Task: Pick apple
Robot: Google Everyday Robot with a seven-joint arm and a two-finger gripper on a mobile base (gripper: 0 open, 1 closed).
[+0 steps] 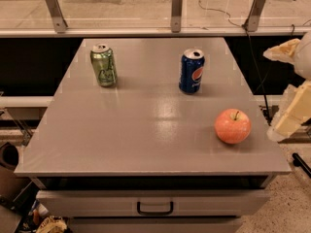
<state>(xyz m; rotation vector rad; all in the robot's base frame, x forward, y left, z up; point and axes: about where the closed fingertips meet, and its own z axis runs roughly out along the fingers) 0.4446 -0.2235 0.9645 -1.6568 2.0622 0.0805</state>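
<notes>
The apple (pixel 233 125) is round and orange-red with paler patches and a short dark stem. It sits on the grey table (pixel 146 125) near the front right corner. My gripper (pixel 286 89) is at the right edge of the view, beyond the table's right side and just right of the apple, not touching it. Its two cream fingers stand apart, one above (pixel 284 50) and one below (pixel 291 113), with nothing between them.
A green soda can (pixel 103 64) stands at the back left of the table and a blue Pepsi can (pixel 191 71) at the back middle-right. A drawer with a dark handle (pixel 154 208) is under the front edge. A railing with metal brackets (pixel 176 11) runs behind.
</notes>
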